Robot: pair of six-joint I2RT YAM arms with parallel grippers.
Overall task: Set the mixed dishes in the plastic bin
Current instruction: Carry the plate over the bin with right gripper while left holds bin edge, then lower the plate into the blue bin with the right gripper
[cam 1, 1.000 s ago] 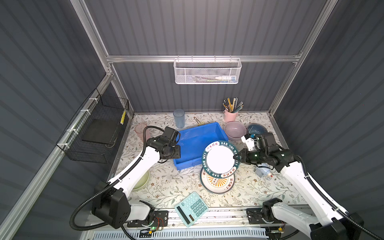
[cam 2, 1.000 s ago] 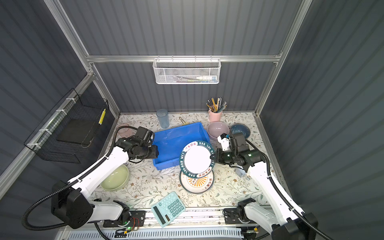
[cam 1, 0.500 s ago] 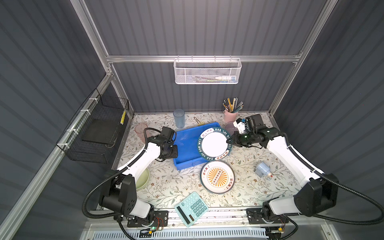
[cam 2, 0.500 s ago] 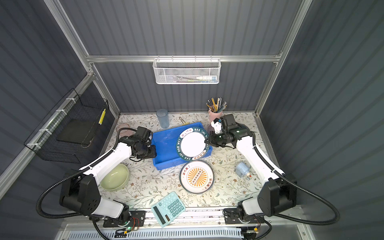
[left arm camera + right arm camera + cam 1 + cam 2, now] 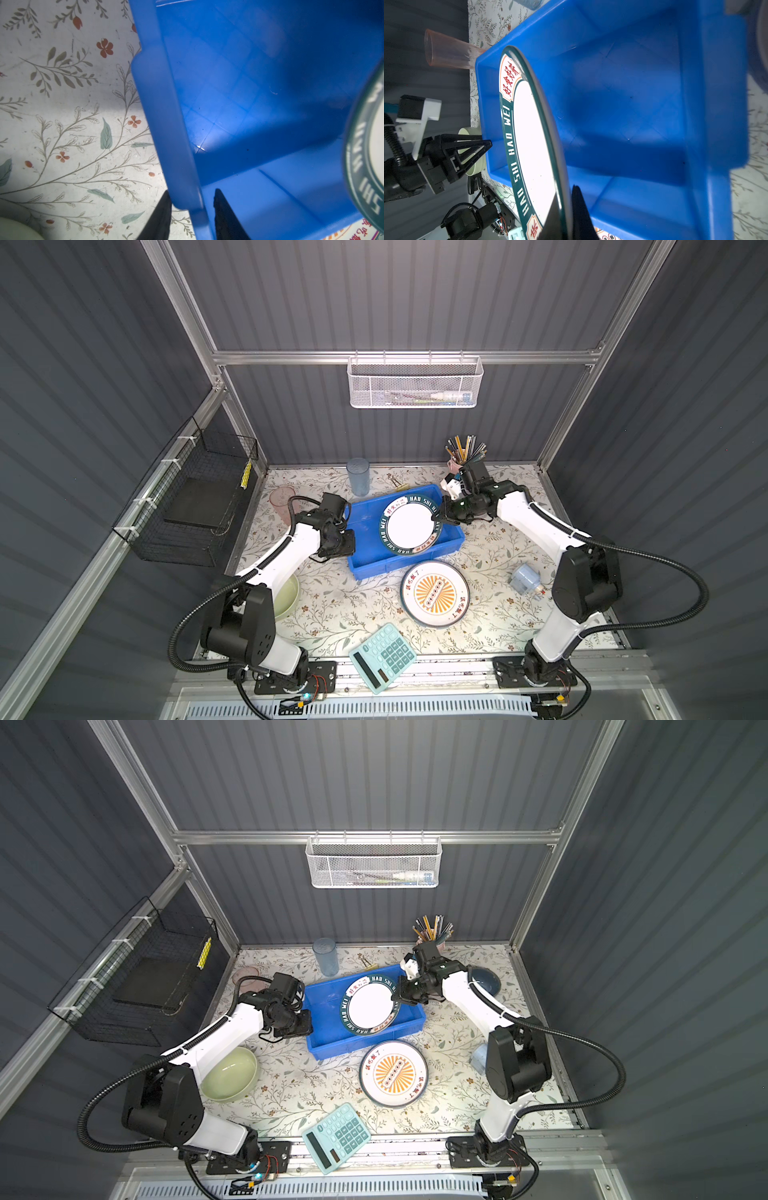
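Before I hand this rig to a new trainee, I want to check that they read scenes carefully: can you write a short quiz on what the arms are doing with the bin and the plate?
1. Fill in: the left gripper has its jaws either side of the plastic bin's ___.
2. What holds the lettered plate by its rim? A. left gripper B. right gripper C. nothing
3. True or false: the plate lies flat on the bin's floor.

Key: 1 wall; 2 B; 3 false, it is held tilted over the bin.
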